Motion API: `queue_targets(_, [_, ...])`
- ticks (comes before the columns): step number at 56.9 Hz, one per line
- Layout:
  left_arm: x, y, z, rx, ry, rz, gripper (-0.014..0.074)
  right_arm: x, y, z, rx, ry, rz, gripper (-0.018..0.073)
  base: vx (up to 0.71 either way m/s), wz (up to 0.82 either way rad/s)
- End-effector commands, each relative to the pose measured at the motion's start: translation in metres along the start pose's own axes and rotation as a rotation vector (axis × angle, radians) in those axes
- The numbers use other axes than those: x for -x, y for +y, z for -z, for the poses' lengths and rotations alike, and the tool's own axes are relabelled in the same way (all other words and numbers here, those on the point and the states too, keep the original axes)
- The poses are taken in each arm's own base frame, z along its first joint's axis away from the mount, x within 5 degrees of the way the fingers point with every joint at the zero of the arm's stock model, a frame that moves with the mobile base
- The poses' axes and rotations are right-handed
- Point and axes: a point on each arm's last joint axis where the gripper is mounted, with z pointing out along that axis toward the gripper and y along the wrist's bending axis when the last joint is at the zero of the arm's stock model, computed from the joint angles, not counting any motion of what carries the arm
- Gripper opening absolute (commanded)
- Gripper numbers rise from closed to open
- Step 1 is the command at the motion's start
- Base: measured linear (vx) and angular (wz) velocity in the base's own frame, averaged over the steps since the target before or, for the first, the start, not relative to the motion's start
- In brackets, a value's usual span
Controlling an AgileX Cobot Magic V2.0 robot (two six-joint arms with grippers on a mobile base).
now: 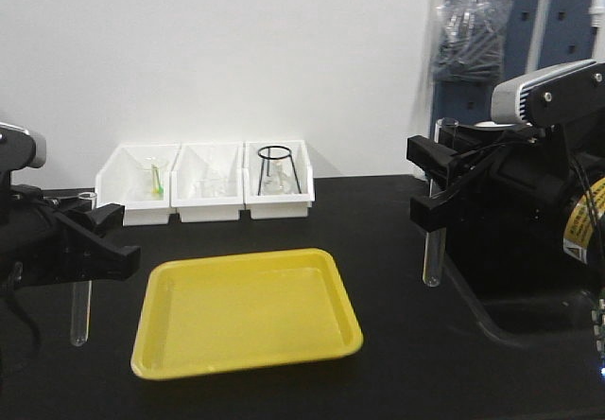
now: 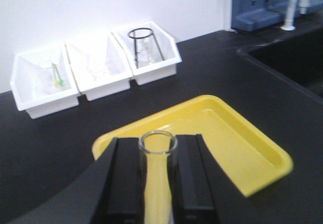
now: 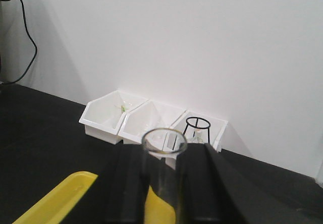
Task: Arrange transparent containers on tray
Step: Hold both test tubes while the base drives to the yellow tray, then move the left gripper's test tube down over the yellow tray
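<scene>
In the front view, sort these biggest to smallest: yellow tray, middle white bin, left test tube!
1. yellow tray
2. middle white bin
3. left test tube: longer than the bin is tall, but very thin, so smallest overall.

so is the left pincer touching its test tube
Touching: the left wrist view shows the left pincer clamped against both sides of the test tube.
</scene>
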Motion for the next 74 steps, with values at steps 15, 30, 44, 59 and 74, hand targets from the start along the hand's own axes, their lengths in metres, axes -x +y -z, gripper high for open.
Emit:
queue_targets(15, [0.0182, -0.004, 0.0097, -0.047, -0.096, 0.003, -0.0008, 0.0204, 0.002, 0.0068, 0.024, -0.08, 0.008, -0.0011, 0.37, 0.18])
queue_targets(30, [0.0182, -0.004, 0.0097, -0.047, -0.096, 0.003, -0.0008, 0.0204, 0.002, 0.0068, 0.024, -0.08, 0.008, -0.0011, 0.31, 0.1])
queue_targets(44, [0.0182, -0.004, 0.0097, -0.047, -0.096, 0.003, -0.0008, 0.0204, 0.002, 0.0068, 0.024, -0.08, 0.008, -0.0011, 0.16, 0.01])
queue_targets(59, [0.0182, -0.004, 0.0097, -0.047, -0.096, 0.003, -0.0008, 0.0204, 0.002, 0.0068, 0.024, -0.08, 0.008, -0.0011, 0.03, -0.01])
queue_targets(74, [0.0182, -0.004, 0.0097, -0.047, -0.096, 0.003, -0.0008, 0.0203, 0.0019, 0.0067, 0.023, -0.08, 0.009, -0.0011, 0.0, 0.0])
